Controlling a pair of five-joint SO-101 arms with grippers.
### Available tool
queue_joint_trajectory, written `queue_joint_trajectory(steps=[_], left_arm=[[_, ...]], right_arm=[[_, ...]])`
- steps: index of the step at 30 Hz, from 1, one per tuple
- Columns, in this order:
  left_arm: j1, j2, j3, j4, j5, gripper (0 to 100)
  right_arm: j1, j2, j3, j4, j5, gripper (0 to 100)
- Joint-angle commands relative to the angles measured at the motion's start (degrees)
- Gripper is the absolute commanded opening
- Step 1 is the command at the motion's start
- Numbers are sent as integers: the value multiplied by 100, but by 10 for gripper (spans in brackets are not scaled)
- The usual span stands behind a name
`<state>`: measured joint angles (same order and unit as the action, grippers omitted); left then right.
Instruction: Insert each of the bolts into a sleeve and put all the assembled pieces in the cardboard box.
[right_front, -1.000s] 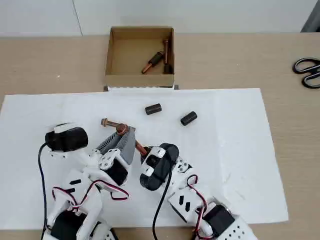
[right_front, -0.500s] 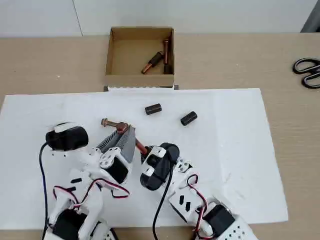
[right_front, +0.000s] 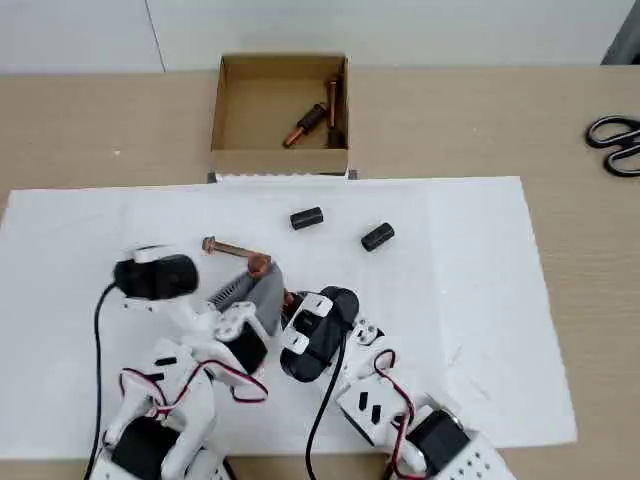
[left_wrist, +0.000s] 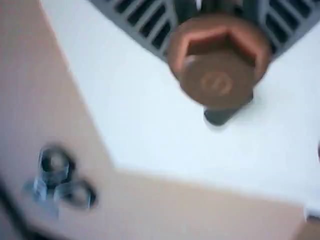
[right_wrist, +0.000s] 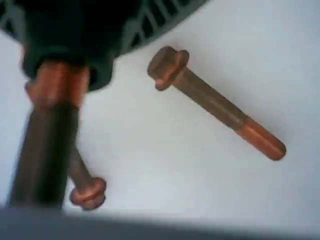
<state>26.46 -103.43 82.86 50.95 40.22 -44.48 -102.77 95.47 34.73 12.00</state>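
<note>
Copper bolt, clamped tight in left gripper, has shifted rightward toward right gripper (grip unclear), left of frame centre; sleeves still loose above, insertion pending

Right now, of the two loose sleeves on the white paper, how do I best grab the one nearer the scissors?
I'd grip the sleeve across its middle, on its curved sides, coming straight down from above. It lies on its side, slanted on the paper, apart from the other sleeve, so turn the jaws square to its long axis.
</note>
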Motion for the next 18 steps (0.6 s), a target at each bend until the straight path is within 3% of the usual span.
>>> queue_joint_trajectory(steps=[1,10,18], left_arm=[[466,-62,-101,360,-158,5],[1090,-53,92,1275,-352,5],[1125,-53,127,1187,-501,14]], right_arm=[[48,-127,-88,-163,53,2],[48,-119,-70,-391,62,2],[66,-119,-35,-418,62,2]])
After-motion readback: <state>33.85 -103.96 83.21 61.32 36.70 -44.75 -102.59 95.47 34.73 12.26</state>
